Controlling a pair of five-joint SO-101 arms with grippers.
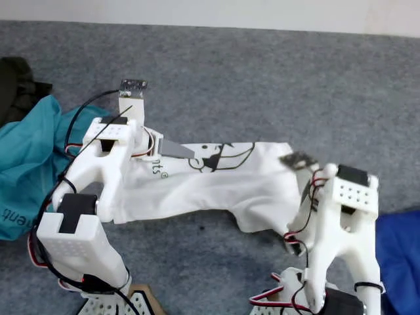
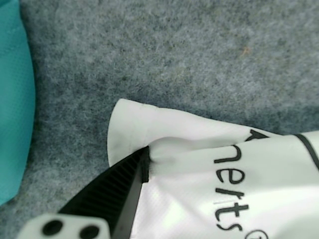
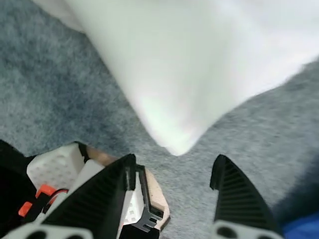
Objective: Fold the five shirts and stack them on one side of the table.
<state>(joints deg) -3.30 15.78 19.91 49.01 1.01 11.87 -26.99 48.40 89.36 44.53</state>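
Lying across the middle of the grey felt table (image 1: pixel 262 72), a white shirt (image 1: pixel 216 180) with black print was stretched sideways between two white robot arms, its near edge loosely bunched. The left gripper (image 1: pixel 172 149) sat at the shirt's left end. In the left wrist view its one visible black finger (image 2: pixel 119 189) was pressed into the fabric just behind a folded-over corner, where the cloth puckered, and the white cloth covered the other finger. So the left gripper (image 2: pixel 147 162) was touching the white shirt (image 2: pixel 209 164).

The right arm stood at the shirt's right end. In the right wrist view the right gripper (image 3: pixel 174 164) was released, its two black fingers spread wide apart and holding nothing. A rounded corner of the white shirt (image 3: pixel 189 74) lay on the table just beyond the gap between them, touching neither finger.

A crumpled teal shirt (image 1: pixel 26 164) lay at the table's left edge, close to the white shirt's left end but apart from it. A dark garment (image 1: pixel 16 82) sat just behind the teal one. A blue shirt (image 1: pixel 397 256) lay at the right edge, beside the right arm
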